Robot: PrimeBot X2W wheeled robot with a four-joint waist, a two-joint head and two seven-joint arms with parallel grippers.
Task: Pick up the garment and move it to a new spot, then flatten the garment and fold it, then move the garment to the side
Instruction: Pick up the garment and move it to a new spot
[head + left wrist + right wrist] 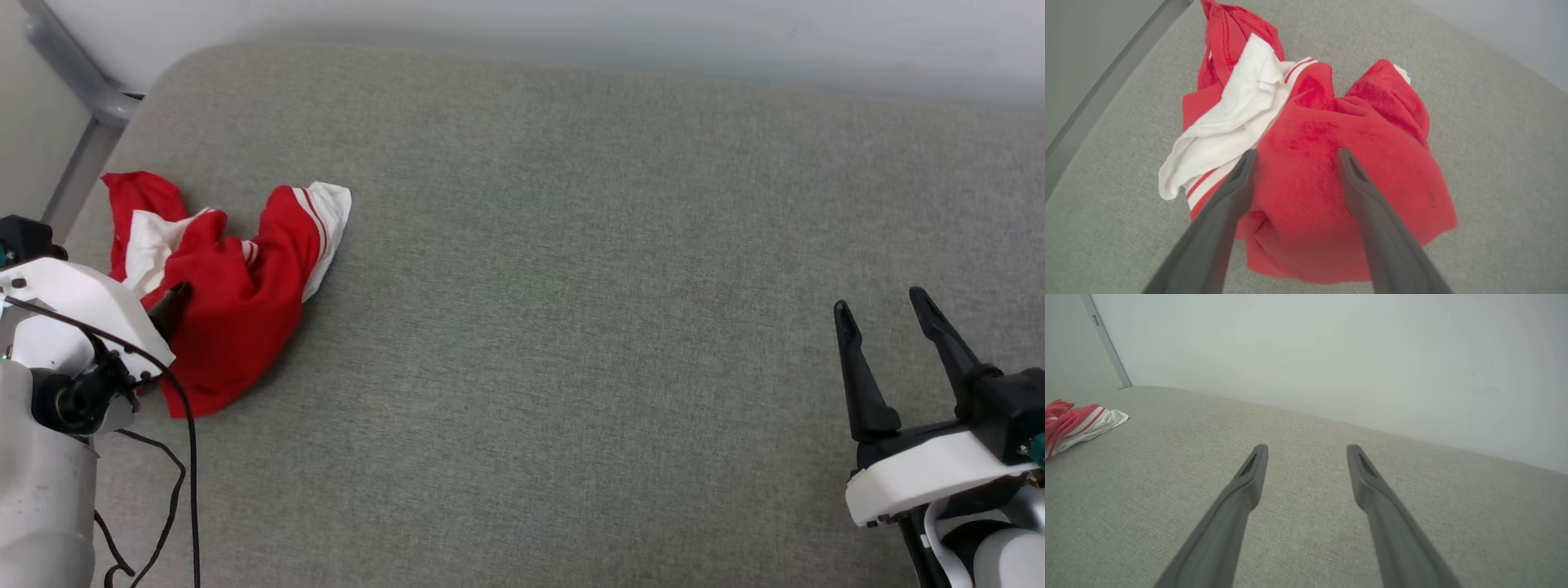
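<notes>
2 jaw pairs wide apart, empty: L gripper [1296, 157] over garment [1384, 122], R gripper [1306, 451] well clear.

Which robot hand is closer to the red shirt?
Left. The left gripper is open right at the garment, aimed at its red middle. The right gripper, open too, is far off to the garment's right.

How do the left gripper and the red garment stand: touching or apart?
Cannot tell. In the left wrist view the open left gripper hangs over the garment, fingertips overlapping red cloth, but neither a dent nor a gap is plain.
</notes>
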